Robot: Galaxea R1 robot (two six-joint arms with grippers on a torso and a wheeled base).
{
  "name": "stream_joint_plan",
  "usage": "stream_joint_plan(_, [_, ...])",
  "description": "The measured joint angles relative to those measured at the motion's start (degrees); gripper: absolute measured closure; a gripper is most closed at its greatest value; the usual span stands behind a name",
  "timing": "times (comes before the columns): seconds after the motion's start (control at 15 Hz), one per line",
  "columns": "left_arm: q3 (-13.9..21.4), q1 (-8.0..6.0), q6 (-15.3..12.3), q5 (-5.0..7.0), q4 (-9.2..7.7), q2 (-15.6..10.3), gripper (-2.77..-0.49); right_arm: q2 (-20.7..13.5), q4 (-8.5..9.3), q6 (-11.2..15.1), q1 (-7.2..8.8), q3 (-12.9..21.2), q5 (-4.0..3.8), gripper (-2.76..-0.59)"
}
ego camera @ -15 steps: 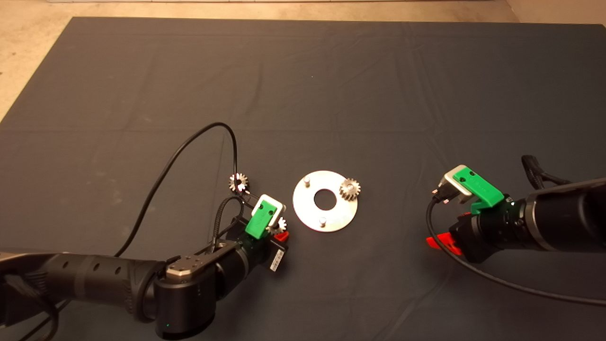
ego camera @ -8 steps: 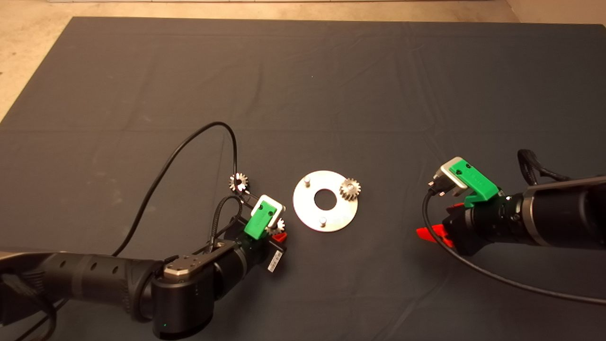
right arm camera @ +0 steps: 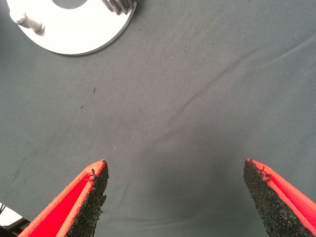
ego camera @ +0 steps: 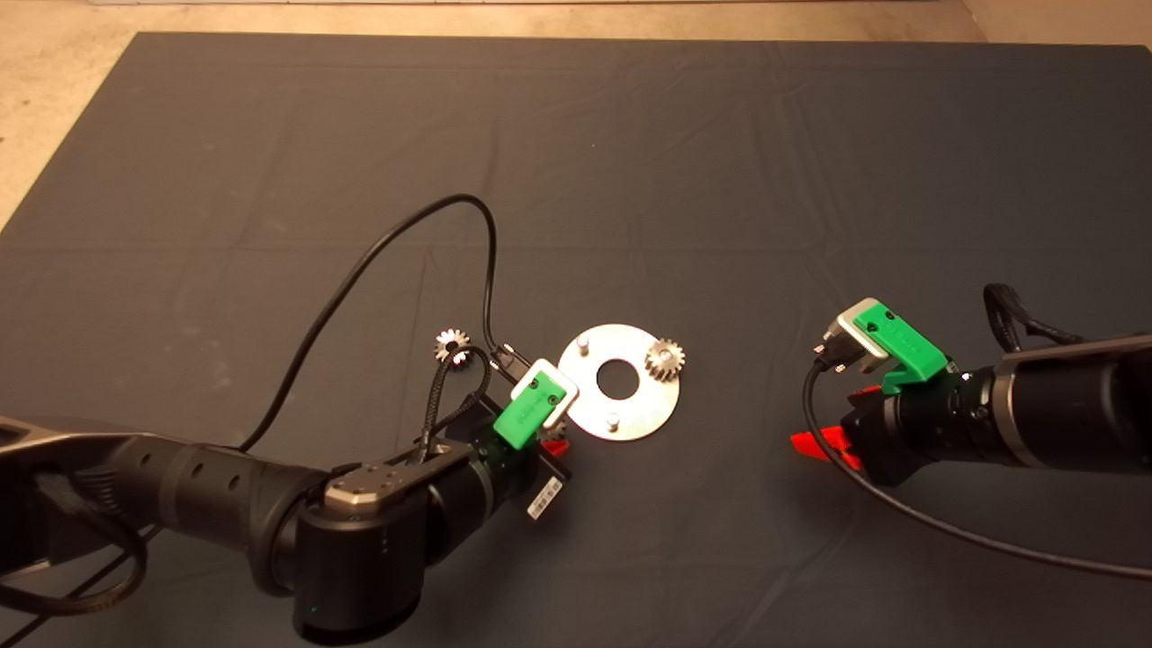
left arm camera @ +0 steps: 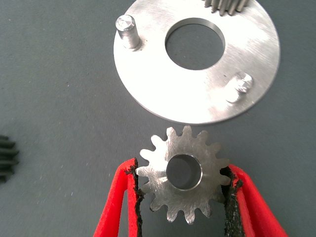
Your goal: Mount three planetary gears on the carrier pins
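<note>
Open mat (ego camera: 630, 162) fills the upper half of the frame, and a bare stretch separates the disc (ego camera: 589, 414) from the right gripper (right arm camera: 175, 170), parked wide-jawed at right. At the disc's lower-left edge the left gripper (left arm camera: 183, 185), clamped on a gear (left arm camera: 183, 173), crowds that approach. Two pins (left arm camera: 126, 29) (left arm camera: 239, 84) stand bare; a mounted gear (ego camera: 665, 358) occupies the disc's right rim, a loose gear (ego camera: 452, 345) and looping cable (ego camera: 396, 234) clutter centre-left.
</note>
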Motion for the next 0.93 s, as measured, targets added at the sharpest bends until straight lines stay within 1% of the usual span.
stream_joint_plan(0.07, [0.64, -0.34, 0.00, 0.63, -0.20, -0.05, -0.73, 0.00, 0.00, 0.00, -0.01, 0.00, 0.00, -2.02])
stream_joint_plan(0.13, [1.30, -0.89, 0.00, 0.72, -0.20, 0.00, -0.73, 0.01, 0.00, 0.00, 0.00, 0.00, 0.04, -2.02])
stream_joint_plan(0.27, [2.77, -1.39, -0.02, 0.81, -0.27, 0.30, -0.72, 0.03, -0.05, 0.00, 0.00, 0.00, 0.09, -2.02])
stream_joint_plan(0.4, [3.51, -1.40, -0.11, 0.99, -0.29, 1.34, -0.72, 0.04, -0.09, 0.00, -0.02, 0.00, 0.11, -2.02])
stream_joint_plan(0.47, [3.82, -1.40, -0.59, 0.98, -0.30, 2.01, -0.72, 0.04, -0.09, 0.00, 0.00, 0.00, 0.30, -2.02])
stream_joint_plan(0.53, [3.93, -1.42, -1.02, 1.01, -0.29, 2.62, -0.72, 0.06, -0.09, 0.02, 0.00, 0.00, 0.89, -2.02])
stream_joint_plan(0.6, [3.96, -1.42, -1.29, 1.01, -0.29, 3.37, -0.72, 0.08, -0.09, 0.02, 0.00, 0.00, 1.27, -2.02])
stream_joint_plan(0.73, [3.96, -1.42, -1.77, 1.01, -0.30, 4.27, -0.72, 0.06, -0.10, 0.05, 0.00, 0.00, 1.34, -2.02])
stream_joint_plan(0.93, [3.92, -1.42, -2.24, 1.03, -0.29, 4.74, -0.72, 0.17, -0.09, 0.07, 0.00, 0.00, 1.32, -2.02])
